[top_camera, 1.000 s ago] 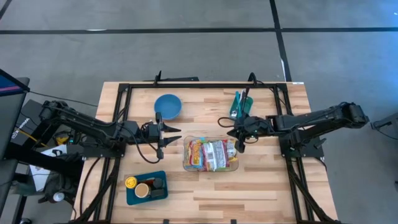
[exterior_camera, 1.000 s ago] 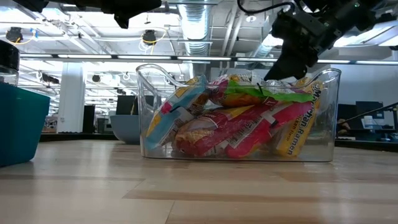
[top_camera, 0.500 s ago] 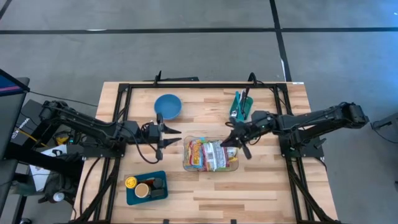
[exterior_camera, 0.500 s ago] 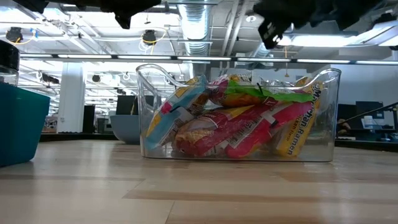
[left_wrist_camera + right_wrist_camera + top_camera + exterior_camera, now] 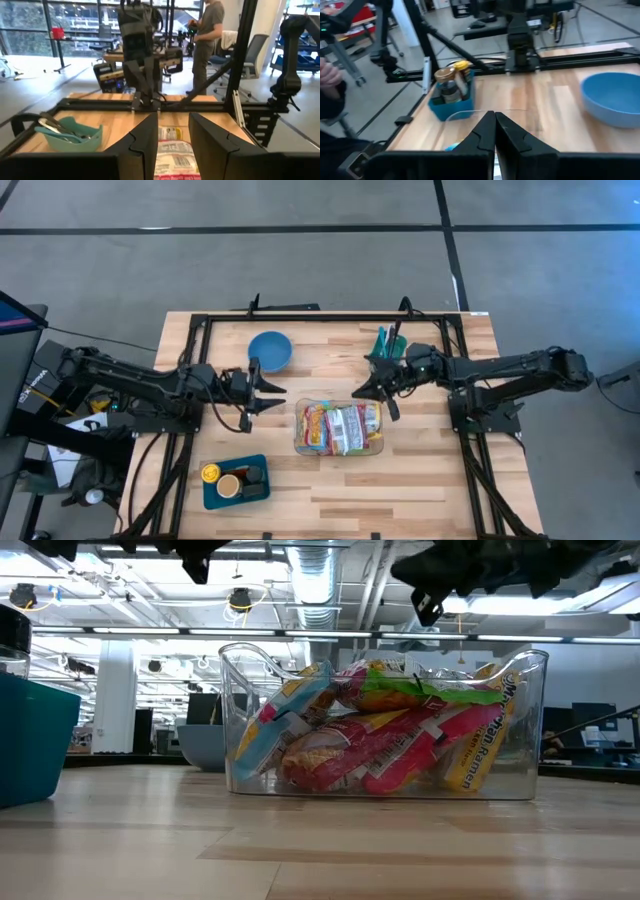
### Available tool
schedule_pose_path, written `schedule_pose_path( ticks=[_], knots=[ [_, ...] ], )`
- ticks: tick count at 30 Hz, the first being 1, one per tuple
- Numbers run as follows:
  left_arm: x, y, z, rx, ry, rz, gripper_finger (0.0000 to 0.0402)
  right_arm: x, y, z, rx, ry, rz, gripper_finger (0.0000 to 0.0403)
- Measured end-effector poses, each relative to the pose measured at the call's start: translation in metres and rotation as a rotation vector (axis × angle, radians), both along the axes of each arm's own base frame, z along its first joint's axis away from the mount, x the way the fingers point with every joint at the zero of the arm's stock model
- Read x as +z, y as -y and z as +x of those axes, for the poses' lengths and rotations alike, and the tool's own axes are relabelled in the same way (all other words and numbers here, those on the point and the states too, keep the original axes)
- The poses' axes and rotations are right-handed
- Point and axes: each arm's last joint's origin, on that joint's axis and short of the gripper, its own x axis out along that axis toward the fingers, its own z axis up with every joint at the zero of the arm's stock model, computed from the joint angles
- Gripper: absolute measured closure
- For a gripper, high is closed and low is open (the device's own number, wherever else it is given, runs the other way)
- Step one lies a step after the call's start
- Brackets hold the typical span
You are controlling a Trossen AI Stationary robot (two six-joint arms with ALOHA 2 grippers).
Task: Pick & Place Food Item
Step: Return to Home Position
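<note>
A clear plastic bin (image 5: 300, 442) stands mid-table, filled with colourful food packets (image 5: 340, 428); the low view shows the packets (image 5: 380, 740) piled to its rim. My right gripper (image 5: 358, 393) hovers above the bin's far right corner, shut and holding nothing; the right wrist view shows its fingers (image 5: 495, 135) closed together. It appears in the low view (image 5: 430, 600) above the bin. My left gripper (image 5: 275, 395) waits in the air left of the bin, open and pointing at it, with nothing between its fingers (image 5: 173, 140).
A blue bowl (image 5: 270, 350) sits at the far left, and a teal tray with jars (image 5: 235, 480) at the near left. A teal holder with utensils (image 5: 385, 348) stands behind the right gripper. A black frame (image 5: 320, 318) borders the table, and a person (image 5: 207, 30) stands beyond it.
My right gripper has risen from the bin's far right corner, clear above its rim. It has tipped from pointing steeply down to nearly level and drifted a little toward the table's left and far edge. It stayed shut. The packets have not moved.
</note>
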Motion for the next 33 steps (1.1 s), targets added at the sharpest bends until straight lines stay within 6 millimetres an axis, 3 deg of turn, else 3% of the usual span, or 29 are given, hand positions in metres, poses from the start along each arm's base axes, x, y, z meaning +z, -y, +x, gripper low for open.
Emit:
schedule_pose_path(
  ticks=[7, 14, 21, 33],
  knots=[
    [0.014, -0.009, -0.018, 0.038, 0.058, 0.049, 0.0298, 0.007, 0.018, -0.006, -0.076, 0.03, -0.001, 0.0403],
    [0.027, -0.021, -0.041, 0.099, 0.118, 0.047, 0.0298, 0.031, 0.025, -0.03, -0.127, 0.126, -0.012, 0.0403],
    [0.03, -0.031, -0.058, 0.157, 0.111, 0.053, 0.0298, 0.049, 0.026, -0.062, -0.168, 0.174, -0.039, 0.0403],
    [0.036, -0.037, -0.08, 0.212, 0.146, 0.054, 0.0298, 0.061, 0.018, -0.102, -0.183, 0.223, -0.085, 0.0403]
  ],
)
